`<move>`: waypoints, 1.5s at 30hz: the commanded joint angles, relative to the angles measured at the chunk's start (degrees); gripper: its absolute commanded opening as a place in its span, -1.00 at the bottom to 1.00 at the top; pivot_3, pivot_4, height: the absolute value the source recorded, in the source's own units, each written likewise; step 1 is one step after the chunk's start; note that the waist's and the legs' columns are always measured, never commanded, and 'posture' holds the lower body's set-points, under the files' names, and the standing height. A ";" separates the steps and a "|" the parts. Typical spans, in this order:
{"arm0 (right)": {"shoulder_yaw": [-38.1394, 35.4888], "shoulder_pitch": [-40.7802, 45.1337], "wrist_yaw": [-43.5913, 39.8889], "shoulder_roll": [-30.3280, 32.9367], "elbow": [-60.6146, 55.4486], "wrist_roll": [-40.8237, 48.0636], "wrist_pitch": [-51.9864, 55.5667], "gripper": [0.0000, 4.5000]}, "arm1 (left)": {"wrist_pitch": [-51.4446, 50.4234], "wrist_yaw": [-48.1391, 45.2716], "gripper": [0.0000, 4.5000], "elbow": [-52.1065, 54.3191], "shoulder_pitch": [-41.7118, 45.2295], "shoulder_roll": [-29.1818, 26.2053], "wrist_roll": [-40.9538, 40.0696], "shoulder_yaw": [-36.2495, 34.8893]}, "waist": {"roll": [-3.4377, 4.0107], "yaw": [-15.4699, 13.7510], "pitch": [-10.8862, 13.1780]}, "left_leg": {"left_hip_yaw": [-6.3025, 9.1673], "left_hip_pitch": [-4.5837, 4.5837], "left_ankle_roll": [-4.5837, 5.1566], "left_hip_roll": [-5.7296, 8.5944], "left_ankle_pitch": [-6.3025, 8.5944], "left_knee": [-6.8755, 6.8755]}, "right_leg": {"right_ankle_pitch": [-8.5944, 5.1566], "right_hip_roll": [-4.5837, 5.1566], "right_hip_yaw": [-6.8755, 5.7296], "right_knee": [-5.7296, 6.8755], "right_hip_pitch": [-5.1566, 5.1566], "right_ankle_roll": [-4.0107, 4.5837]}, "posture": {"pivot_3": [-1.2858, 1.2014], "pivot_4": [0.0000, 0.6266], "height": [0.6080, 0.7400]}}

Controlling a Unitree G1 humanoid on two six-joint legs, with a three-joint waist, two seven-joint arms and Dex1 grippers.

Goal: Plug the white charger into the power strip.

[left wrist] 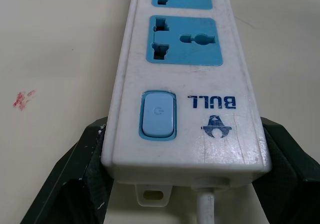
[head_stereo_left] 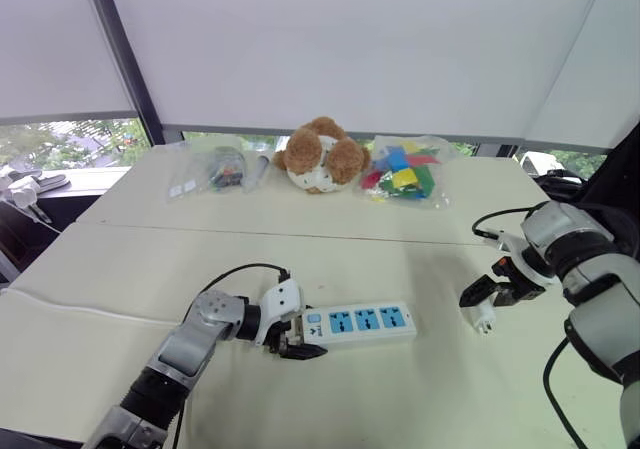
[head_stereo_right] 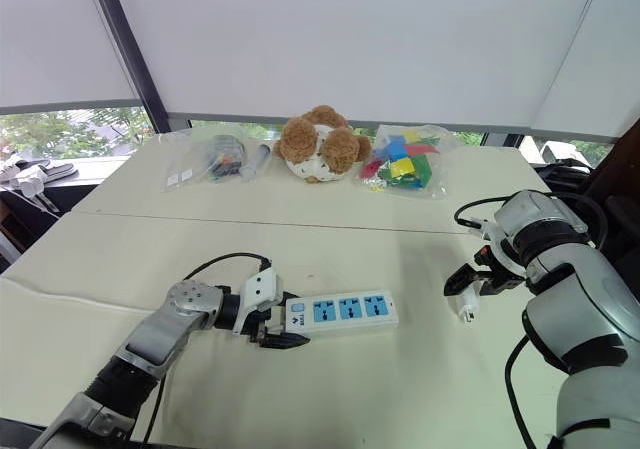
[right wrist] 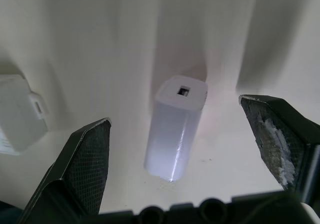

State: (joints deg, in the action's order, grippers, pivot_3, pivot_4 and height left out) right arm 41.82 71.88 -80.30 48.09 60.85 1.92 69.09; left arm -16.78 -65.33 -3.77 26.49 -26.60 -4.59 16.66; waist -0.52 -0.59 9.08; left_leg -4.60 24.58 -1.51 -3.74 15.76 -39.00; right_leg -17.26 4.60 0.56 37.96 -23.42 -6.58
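The power strip (head_stereo_left: 362, 321), a long white bar with three blue sockets and a blue switch (left wrist: 158, 115), lies flat on the cream table (head_stereo_left: 300, 259). My left gripper (head_stereo_left: 296, 342) is shut on its switch end, one black finger (left wrist: 82, 164) on each long side, where the white cord leaves. Off to the right, the white charger (right wrist: 176, 129) lies on its side on the table (head_stereo_left: 484, 318). My right gripper (head_stereo_left: 491, 296) hangs just above it, pointing steeply down. It is open, and its fingers (right wrist: 85, 159) straddle the charger without touching it.
A brown teddy bear (head_stereo_left: 320, 156), a bag of coloured blocks (head_stereo_left: 402, 174) and clear bags of small items (head_stereo_left: 215, 169) line the far side of the table. The other end of the power strip lies near the charger. A black cable (head_stereo_left: 495, 219) loops by my right arm.
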 commanded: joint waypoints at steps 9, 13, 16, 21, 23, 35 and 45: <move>-4.78 -0.77 0.19 -3.57 4.81 -6.39 -4.00 0.23 | -0.55 2.10 0.36 2.43 -1.60 -1.39 -0.63 0.25 | 0.01 0.37 -0.01 | 0.00 -0.08 0.00 -0.01 0.00 0.00 | 0.00 -0.01 0.00 0.01 0.06 0.00 | 0.03 -0.52 0.98; -6.31 -1.47 0.25 -4.91 5.24 -7.61 -3.85 -0.67 | -0.25 2.47 0.36 2.13 -1.45 -1.49 -0.63 0.16 | 0.00 0.45 -0.01 | 0.00 -0.10 0.00 -0.01 0.00 0.00 | 0.00 -0.01 0.00 0.02 0.08 0.00 | 0.03 -0.52 0.98; -7.48 -1.54 -0.23 -4.80 4.81 -8.18 -3.41 -0.67 | 0.21 2.22 0.36 1.39 -1.35 -2.01 -0.62 -0.04 | 0.00 0.59 -0.01 | 0.00 -0.12 0.00 -0.01 0.00 -0.02 | 0.00 -0.02 0.00 0.01 0.11 0.00 | 0.03 -0.52 0.98; -13.92 0.78 -4.65 -0.74 -1.09 -4.44 -4.93 -0.67 | 1.73 -0.21 0.36 -1.50 0.62 -3.31 -1.35 -0.35 | 0.03 1.21 0.01 | 0.02 -0.13 0.00 -0.01 0.00 -0.01 | 0.00 -0.02 0.00 0.02 0.11 0.00 | 0.03 -0.52 0.98; -17.84 -0.44 -9.22 2.17 -10.45 -0.16 -6.15 -0.67 | 3.76 -2.41 0.36 -4.58 2.58 -3.53 -2.11 -0.52 | 0.22 1.20 0.12 | 0.02 -0.10 -0.01 -0.01 0.00 0.00 | 0.00 -0.02 0.00 0.04 0.08 -0.01 | 0.03 -0.52 0.98; -62.70 -36.10 12.06 -15.26 -66.69 28.34 -23.93 -0.67 | 23.43 -17.73 0.36 -35.54 19.99 -0.16 -1.00 0.64 | 0.08 0.99 0.10 | 0.12 -0.12 -0.04 -0.06 -0.02 -0.07 | -0.04 -0.10 -0.08 0.02 0.18 -0.12 | 0.03 -0.52 0.98; -49.50 -53.79 14.59 -26.68 -67.78 22.28 -52.79 -0.67 | 30.12 -23.64 0.36 -48.34 26.39 2.04 0.98 0.62 | 0.04 0.35 0.10 | 0.13 -0.14 0.02 -0.02 0.02 -0.09 | -0.05 -0.11 -0.02 -0.01 0.25 -0.16 | 0.03 -0.52 0.98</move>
State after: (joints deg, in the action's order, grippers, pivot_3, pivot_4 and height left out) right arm -7.82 17.56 -66.00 21.40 -7.15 23.82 19.40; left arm 12.85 -87.12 -51.74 52.07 -24.64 -3.72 18.22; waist -0.48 -0.24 9.18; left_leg -4.48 24.43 -1.49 -3.76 15.77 -39.09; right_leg -17.31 4.49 0.54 37.96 -23.16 -6.74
